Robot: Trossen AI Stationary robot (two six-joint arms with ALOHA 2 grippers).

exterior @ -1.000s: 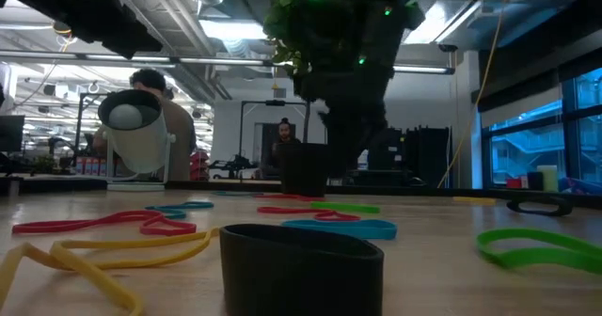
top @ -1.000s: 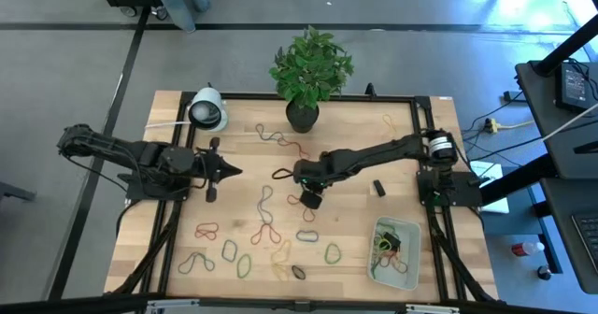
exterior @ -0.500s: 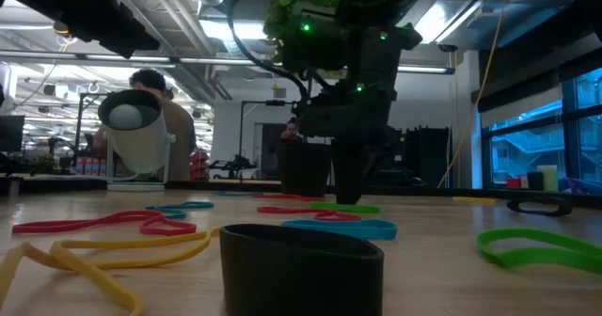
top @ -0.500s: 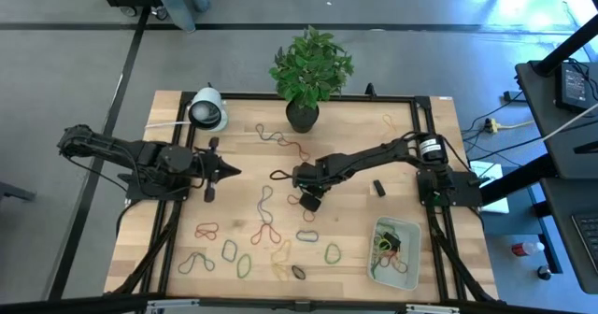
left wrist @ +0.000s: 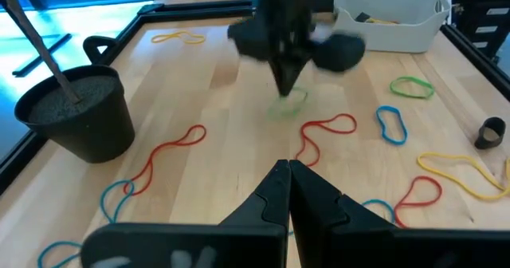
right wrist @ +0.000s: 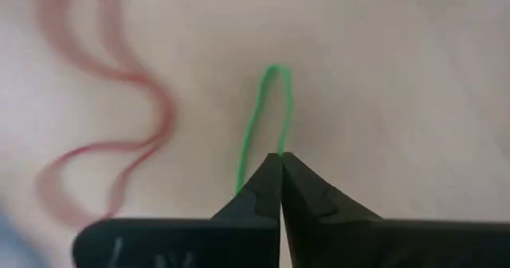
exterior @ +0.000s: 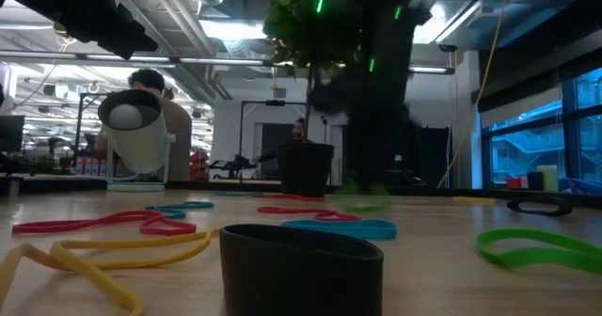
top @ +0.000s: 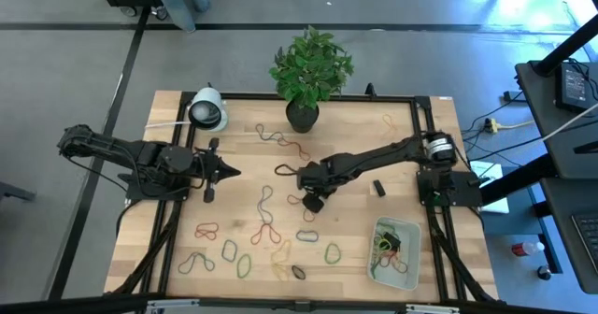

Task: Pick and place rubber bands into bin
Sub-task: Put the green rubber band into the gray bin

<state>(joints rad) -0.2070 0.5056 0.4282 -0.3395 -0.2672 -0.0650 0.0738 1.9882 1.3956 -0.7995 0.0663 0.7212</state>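
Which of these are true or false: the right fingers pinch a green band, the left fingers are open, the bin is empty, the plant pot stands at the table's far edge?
1. The right fingers pinch a green band. True.
2. The left fingers are open. False: they are shut, holding nothing.
3. The bin is empty. False: it already holds bands.
4. The plant pot stands at the table's far edge. True.

Grey floor surrounds the table; ceiling lights, blue-lit windows.
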